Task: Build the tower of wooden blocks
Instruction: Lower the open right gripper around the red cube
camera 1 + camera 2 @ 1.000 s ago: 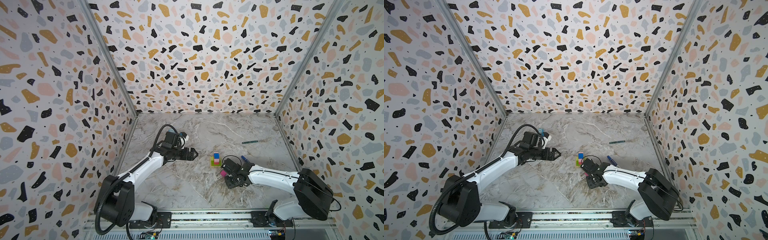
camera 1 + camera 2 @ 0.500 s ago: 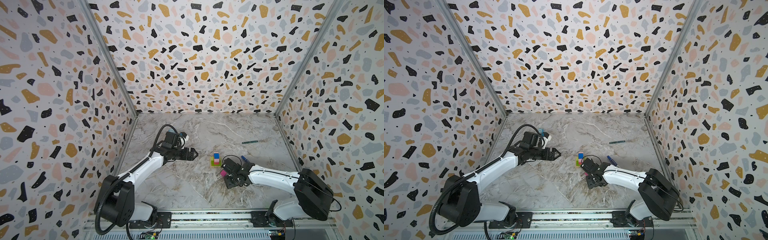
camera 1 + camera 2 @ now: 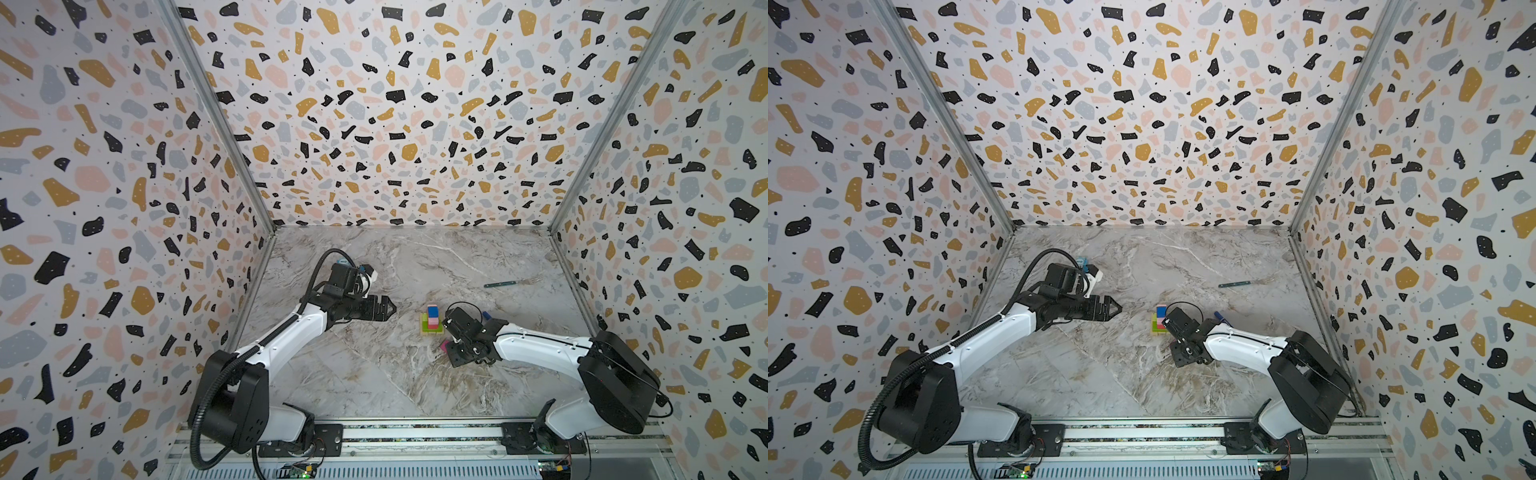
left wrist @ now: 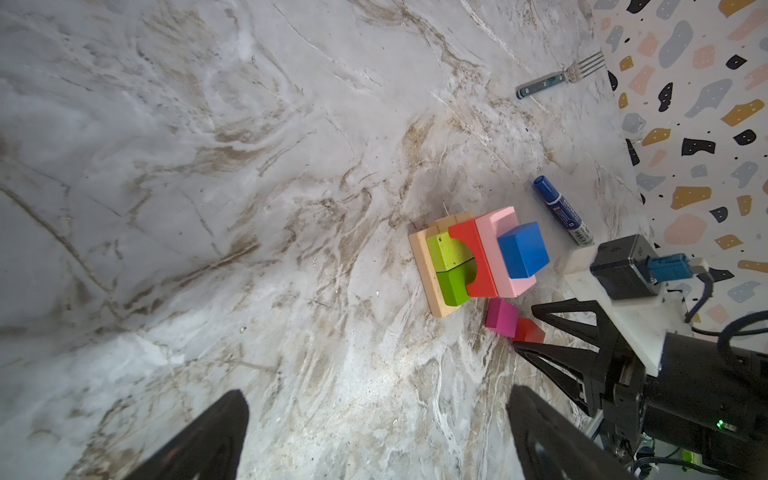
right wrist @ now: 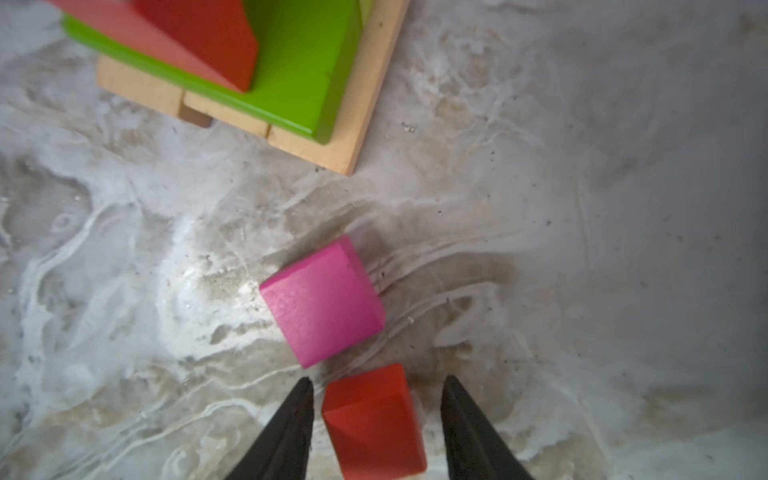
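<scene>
The tower point(image 3: 432, 323) point(image 3: 1158, 322) stands mid-table: a tan base, green blocks, a red and a pink block point(image 4: 505, 257), and a blue cube point(image 4: 521, 249) on top. Beside it on the table lie a magenta cube point(image 5: 322, 301) point(image 4: 502, 318) and an orange-red cube point(image 5: 374, 419). My right gripper point(image 5: 378, 380) point(image 3: 453, 353) is low at the table, open, with a finger on each side of the orange-red cube and a gap at each. My left gripper point(image 4: 376, 390) point(image 3: 390, 308) hovers left of the tower, open and empty.
A blue-capped marker point(image 4: 561, 212) point(image 3: 486, 316) lies just right of the tower, behind my right wrist. A fork with a teal handle point(image 3: 500, 284) point(image 4: 544, 85) lies farther back right. A pale blue box point(image 3: 1081, 262) sits behind my left arm. Patterned walls close in three sides.
</scene>
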`<action>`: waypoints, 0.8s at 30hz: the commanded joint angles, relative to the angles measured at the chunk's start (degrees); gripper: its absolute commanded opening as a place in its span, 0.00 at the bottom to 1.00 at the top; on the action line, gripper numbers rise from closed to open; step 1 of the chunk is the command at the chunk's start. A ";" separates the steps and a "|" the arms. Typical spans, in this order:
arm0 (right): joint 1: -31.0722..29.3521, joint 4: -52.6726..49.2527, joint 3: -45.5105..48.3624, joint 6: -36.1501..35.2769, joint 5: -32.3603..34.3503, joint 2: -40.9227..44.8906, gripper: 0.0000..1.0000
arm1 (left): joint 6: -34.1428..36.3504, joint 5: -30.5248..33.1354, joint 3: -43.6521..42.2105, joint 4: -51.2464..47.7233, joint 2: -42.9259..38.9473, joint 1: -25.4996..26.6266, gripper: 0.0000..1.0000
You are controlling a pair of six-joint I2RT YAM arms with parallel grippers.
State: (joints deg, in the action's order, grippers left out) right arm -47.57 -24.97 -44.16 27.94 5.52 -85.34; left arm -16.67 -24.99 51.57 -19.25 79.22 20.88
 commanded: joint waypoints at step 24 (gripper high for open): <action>0.20 -1.51 1.39 0.62 -0.30 3.16 0.42 | 0.23 -0.14 0.11 0.70 0.47 -0.32 0.98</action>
State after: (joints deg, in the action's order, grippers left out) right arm -47.57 -24.88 -42.41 28.18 4.71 -84.18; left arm -16.69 -24.99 51.57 -19.25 79.44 20.88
